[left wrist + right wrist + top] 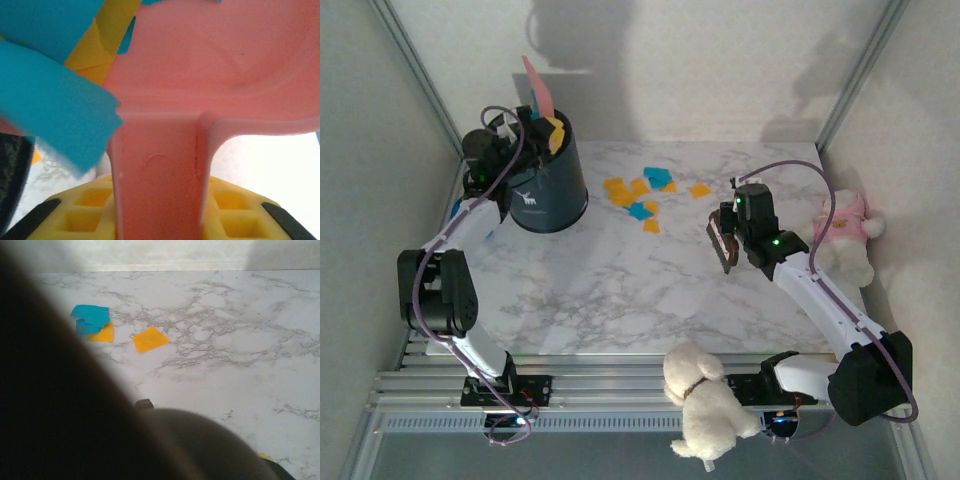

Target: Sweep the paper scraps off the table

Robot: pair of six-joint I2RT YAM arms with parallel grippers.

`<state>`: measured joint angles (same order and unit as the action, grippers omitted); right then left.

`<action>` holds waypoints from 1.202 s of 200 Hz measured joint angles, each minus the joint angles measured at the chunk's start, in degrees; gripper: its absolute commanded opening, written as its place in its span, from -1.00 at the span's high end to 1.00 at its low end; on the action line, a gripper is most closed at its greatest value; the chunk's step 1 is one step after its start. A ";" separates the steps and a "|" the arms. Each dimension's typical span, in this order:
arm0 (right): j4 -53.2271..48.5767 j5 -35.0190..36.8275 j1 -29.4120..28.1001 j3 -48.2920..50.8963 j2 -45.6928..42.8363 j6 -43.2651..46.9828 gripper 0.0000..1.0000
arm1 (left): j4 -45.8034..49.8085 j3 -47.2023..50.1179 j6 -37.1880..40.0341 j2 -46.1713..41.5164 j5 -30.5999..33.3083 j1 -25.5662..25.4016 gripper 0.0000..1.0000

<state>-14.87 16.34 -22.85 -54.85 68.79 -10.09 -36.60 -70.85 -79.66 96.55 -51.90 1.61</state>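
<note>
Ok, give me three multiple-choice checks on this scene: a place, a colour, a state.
1. The pink plastic dustpan is: A) tilted over the dark round bin; B) held by the right arm; C) on the floor.
2. The loose paper scraps on the white marble table are: A) red and green; B) orange and teal; C) all white.
3. The left end effector is: A) open; B) shut on the dustpan's handle; C) shut on nothing.
Answers: 1 A, it tips at the bin's mouth; 2 B, both colours lie mid-table; 3 B, it clamps the pink handle.
</note>
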 measured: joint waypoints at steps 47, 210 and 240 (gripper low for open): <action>-0.02 0.00 0.00 0.00 0.00 0.00 1.00 | -12.44 3.04 -9.99 1.79 0.04 0.00 1.00; -1.18 0.04 0.00 0.00 0.00 -0.04 1.00 | -19.28 5.73 -15.17 2.38 0.55 0.00 1.00; -1.22 0.04 0.00 0.00 0.00 -0.22 1.00 | -7.21 2.97 -4.87 0.17 0.44 0.00 1.00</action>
<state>-16.10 16.38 -22.85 -54.85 68.79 -10.31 -43.81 -67.88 -84.53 96.73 -51.46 1.61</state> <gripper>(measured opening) 0.265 0.268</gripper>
